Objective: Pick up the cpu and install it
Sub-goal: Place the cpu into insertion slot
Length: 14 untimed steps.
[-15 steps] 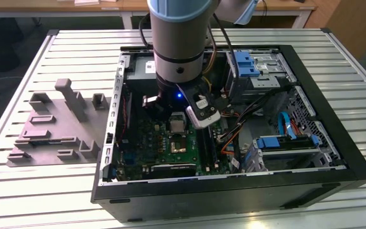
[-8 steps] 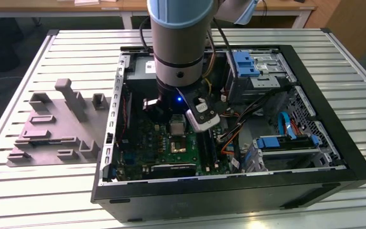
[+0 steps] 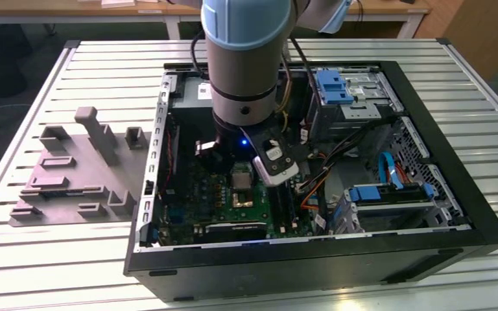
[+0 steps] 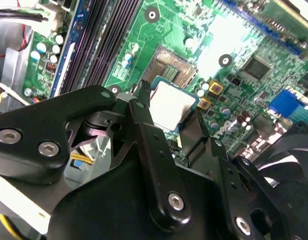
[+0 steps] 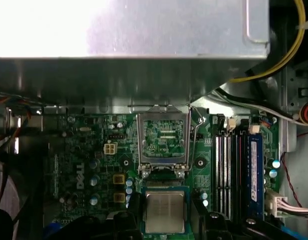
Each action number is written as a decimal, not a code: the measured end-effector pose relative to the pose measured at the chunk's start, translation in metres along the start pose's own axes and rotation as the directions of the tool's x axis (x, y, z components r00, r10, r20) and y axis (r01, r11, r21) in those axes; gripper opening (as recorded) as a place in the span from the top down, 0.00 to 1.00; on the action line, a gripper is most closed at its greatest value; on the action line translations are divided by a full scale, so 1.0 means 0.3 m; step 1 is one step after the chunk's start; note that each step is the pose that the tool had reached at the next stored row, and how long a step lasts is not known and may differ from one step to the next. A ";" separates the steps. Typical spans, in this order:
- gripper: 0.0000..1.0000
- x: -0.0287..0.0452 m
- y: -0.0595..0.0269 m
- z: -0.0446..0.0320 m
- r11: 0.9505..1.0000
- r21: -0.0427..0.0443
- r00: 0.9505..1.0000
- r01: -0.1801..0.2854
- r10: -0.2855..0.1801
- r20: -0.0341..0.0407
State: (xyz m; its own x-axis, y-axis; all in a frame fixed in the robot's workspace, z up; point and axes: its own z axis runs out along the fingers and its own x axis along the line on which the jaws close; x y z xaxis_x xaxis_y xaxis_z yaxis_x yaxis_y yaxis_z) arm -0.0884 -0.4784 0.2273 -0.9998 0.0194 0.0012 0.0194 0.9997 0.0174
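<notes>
The cpu (image 4: 173,104) is a small square chip with a silvery top and a thin teal rim. In both wrist views it sits between my two black fingers (image 4: 138,112), and my gripper (image 4: 170,106) is shut on its edges. The chip (image 5: 165,214) hangs just over the open socket (image 5: 163,184) on the green motherboard (image 5: 93,165). The socket's metal load plate (image 5: 162,137) is swung up toward the power supply. In the exterior view my arm (image 3: 242,97) reaches straight down into the open computer case (image 3: 465,220), over the motherboard (image 3: 231,207).
A large grey power supply box (image 5: 143,55) stands close behind the socket, with yellow cables (image 5: 274,65) beside it. Memory slots (image 5: 229,170) run along one side of the socket. Blue-tabbed drive bays (image 3: 388,193) fill the case's right in the exterior view. A grey fixture block (image 3: 76,175) lies on the slatted table.
</notes>
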 end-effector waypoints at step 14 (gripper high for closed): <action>0.53 0.000 -0.005 0.056 1.000 0.012 1.000 0.000 0.000 0.000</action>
State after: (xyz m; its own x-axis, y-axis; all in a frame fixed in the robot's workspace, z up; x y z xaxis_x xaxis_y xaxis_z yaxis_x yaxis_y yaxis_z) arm -0.0883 -0.4798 0.2106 -0.9998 0.0194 0.0011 0.0194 0.9998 0.0053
